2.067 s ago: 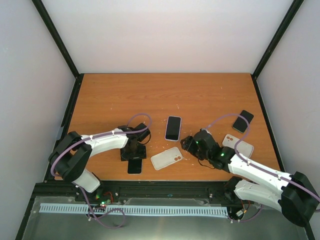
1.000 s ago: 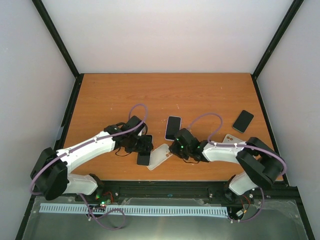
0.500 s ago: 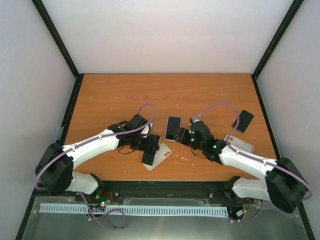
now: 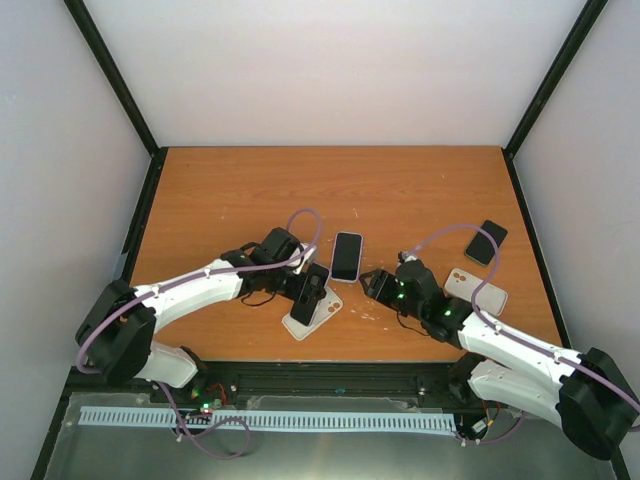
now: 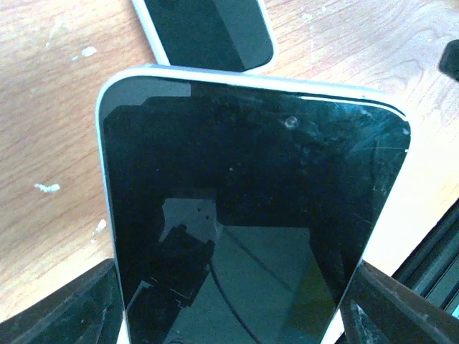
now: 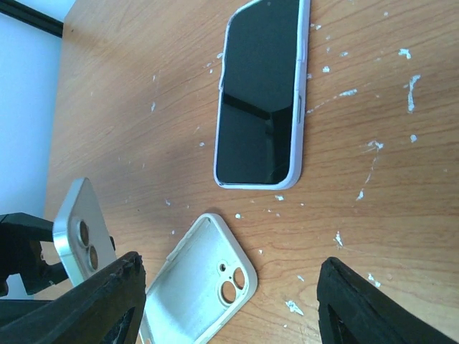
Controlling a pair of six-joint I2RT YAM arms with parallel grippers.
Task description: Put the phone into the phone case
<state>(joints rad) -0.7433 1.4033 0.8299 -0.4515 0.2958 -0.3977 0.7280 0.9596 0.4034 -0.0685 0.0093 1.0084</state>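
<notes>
**Handset held above its case.** The left gripper [image 4: 297, 288] is clamped on the phone [image 5: 251, 215], a black-glass handset with a scuffed screen, a pale silver edge and a white back bearing two lenses. It is held tilted just over the white phone case [image 6: 204, 276], which lies hollow side up near the table's [image 4: 250, 190] front edge. The right gripper [image 4: 371, 284] hovers with jaws spread wide and empty, near a pale-rimmed second phone [image 6: 262, 93] lying flat.

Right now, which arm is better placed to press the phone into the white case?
Left. The left claw grips the phone, tilted right at the empty white case. The right claw is open, holds nothing and sits off to the side.
</notes>
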